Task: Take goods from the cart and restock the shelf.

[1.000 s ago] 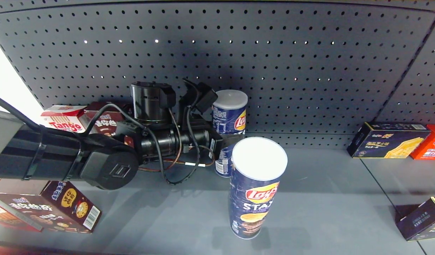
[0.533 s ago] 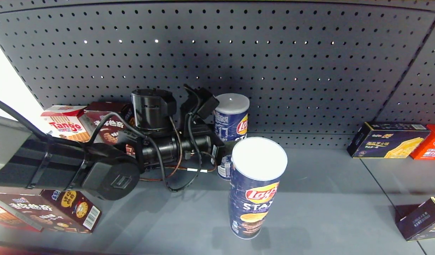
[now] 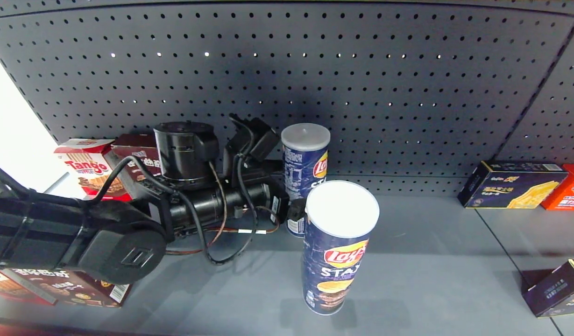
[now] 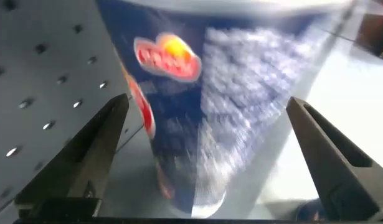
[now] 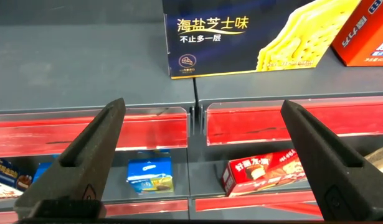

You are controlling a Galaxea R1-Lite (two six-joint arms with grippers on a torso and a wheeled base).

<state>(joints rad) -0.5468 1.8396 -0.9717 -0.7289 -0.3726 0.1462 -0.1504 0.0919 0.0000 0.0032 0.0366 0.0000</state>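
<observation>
On the grey shelf (image 3: 431,261), the near chip can (image 3: 336,252) stands upright, dark blue with a white lid. Just behind it by the pegboard (image 3: 408,84) stands the far chip can (image 3: 305,158), same blue with a red-and-yellow logo, between the spread, released fingers of the left gripper (image 4: 207,106). The right gripper (image 5: 200,106) gapes empty

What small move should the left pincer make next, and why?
Probably draw the left pincer straight back, away from the rear can. Its jaws stand open on either side of the can, which stands upright on the shelf, so a sideways move might tip it.
</observation>
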